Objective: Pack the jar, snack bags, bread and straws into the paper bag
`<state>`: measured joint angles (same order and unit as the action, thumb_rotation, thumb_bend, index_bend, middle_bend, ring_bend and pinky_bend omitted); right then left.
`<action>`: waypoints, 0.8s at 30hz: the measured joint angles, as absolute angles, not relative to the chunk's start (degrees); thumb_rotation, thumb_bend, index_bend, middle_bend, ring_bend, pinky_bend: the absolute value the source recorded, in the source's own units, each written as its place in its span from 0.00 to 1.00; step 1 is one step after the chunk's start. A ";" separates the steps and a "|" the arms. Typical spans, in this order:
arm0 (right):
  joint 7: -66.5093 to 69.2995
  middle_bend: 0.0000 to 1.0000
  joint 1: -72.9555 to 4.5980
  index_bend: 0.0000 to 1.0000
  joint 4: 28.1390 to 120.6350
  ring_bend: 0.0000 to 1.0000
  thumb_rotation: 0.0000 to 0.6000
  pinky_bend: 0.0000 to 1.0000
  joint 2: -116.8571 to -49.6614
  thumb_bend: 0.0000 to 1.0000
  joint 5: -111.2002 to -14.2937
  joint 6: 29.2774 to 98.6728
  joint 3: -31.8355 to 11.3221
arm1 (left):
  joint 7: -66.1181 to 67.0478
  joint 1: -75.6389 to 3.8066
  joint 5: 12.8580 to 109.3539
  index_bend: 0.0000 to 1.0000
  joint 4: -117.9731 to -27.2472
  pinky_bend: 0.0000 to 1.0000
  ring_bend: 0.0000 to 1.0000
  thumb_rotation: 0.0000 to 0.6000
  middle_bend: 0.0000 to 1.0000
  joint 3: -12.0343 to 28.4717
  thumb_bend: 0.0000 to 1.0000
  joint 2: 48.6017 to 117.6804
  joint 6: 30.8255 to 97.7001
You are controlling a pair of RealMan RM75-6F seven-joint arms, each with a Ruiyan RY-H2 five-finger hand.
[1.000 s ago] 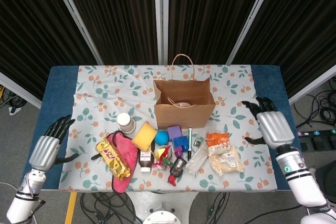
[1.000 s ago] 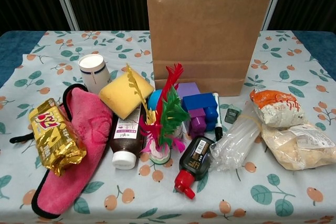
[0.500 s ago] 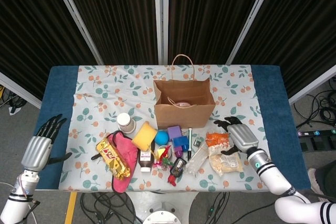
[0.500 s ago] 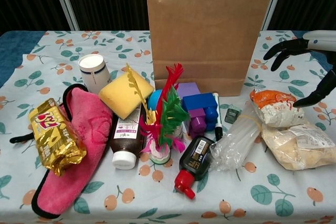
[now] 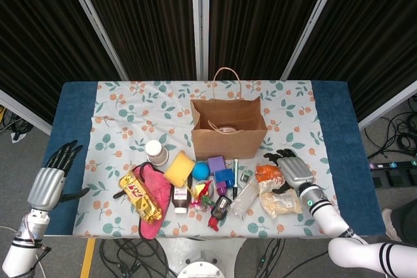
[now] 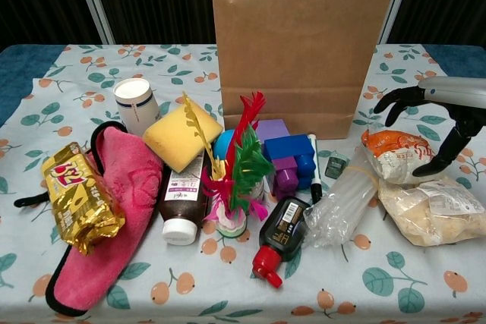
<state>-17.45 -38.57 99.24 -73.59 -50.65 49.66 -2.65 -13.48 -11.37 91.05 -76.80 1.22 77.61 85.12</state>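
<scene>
Right hand (image 6: pixel 444 115) is held just above the orange snack bag (image 6: pixel 399 155), with its dark fingers (image 6: pixel 401 101) spread apart and nothing held in them. In the head view the same hand (image 5: pixel 291 170) is seen right beside that bag, on its outer side, so the bag lies a little toward the middle of the table from it. Just in front of the orange bag, the bread in its clear wrap (image 6: pixel 433 210) is found, touching it. Beside these, the bundle of clear straws (image 6: pixel 342 201) is laid with its long side running from the near edge up toward the paper bag (image 6: pixel 304 43). The paper bag is stood upright behind everything, with its mouth open at the top. The gold snack bag (image 6: pixel 80 196) is laid far over on the other side, on a pink cloth (image 6: pixel 114 218). The white jar (image 6: pixel 137 104) is stood near a yellow sponge (image 6: pixel 181 136). The left hand (image 5: pixel 47 183) is kept off the edge of the tablecloth (image 5: pixel 130 105), open and spread, well apart from all the things. The orange bag, the bread and the straws are much nearer to the right hand, so that hand is likely to be used for them first. The orange bag looks closest to being picked up.
</scene>
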 measured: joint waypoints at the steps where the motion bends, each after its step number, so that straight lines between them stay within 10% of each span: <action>1: -17.49 0.21 -38.66 0.17 98.94 0.08 1.00 0.00 -73.86 0.00 -50.44 49.43 -2.60 | -13.45 -11.37 91.05 0.08 -76.73 0.16 0.03 1.00 0.13 1.25 0.02 77.65 85.13; 24: -21.40 0.47 -38.05 0.49 99.43 0.35 1.00 0.15 -76.42 0.18 -52.79 56.98 -2.48 | -13.91 -11.06 90.75 0.08 -76.32 0.16 0.03 1.00 0.13 1.18 0.02 77.42 85.26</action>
<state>-21.40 -38.05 99.43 -76.42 -52.79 56.98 -2.48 -13.91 -11.06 90.75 -76.32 1.18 77.42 85.26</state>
